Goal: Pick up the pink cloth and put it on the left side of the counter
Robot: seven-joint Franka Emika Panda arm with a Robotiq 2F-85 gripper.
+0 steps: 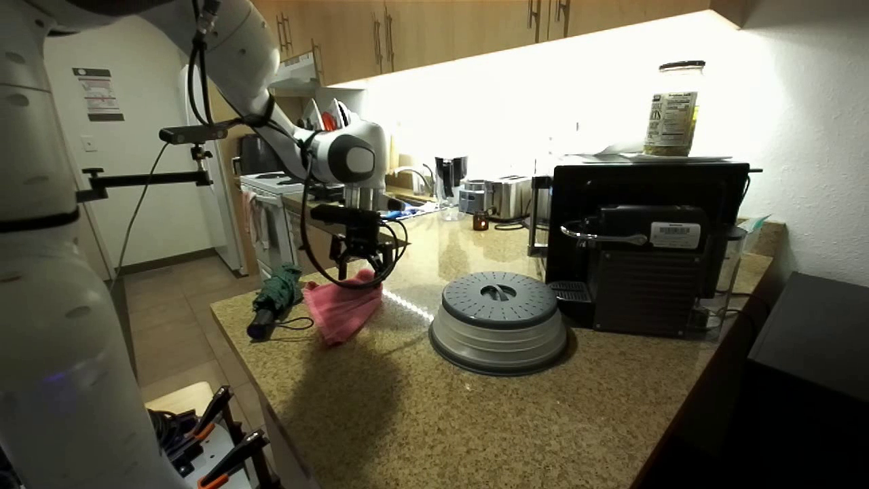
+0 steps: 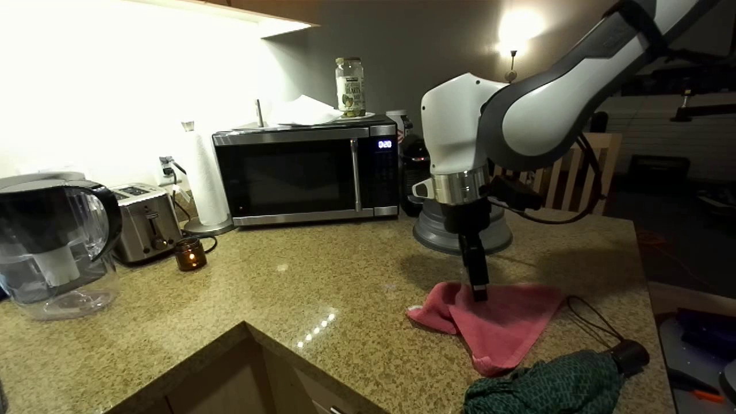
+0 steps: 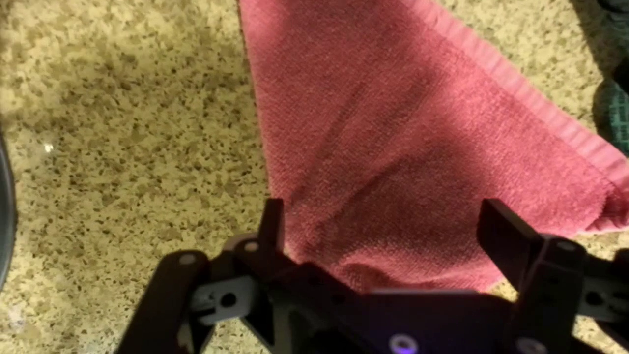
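Note:
The pink cloth lies crumpled and partly folded on the speckled counter (image 1: 475,428). It shows in both exterior views as the pink cloth (image 1: 343,314) (image 2: 509,330) and fills much of the wrist view (image 3: 383,123). My gripper (image 3: 382,202) is open, its two fingers set wide apart over the cloth with nothing between them but cloth lying below. In both exterior views the gripper (image 1: 360,272) (image 2: 479,294) points down with its tips low over the cloth. I cannot tell whether the tips touch it. The cloth's near end is hidden behind the gripper body in the wrist view.
A green folded umbrella (image 1: 280,291) (image 2: 546,385) lies beside the cloth near the counter edge. A grey domed cover (image 1: 499,343) stands on the cloth's other side. A coffee machine (image 1: 645,285), microwave (image 2: 293,178), toaster (image 2: 148,224), small candle (image 2: 190,254) and water pitcher (image 2: 52,241) stand farther off.

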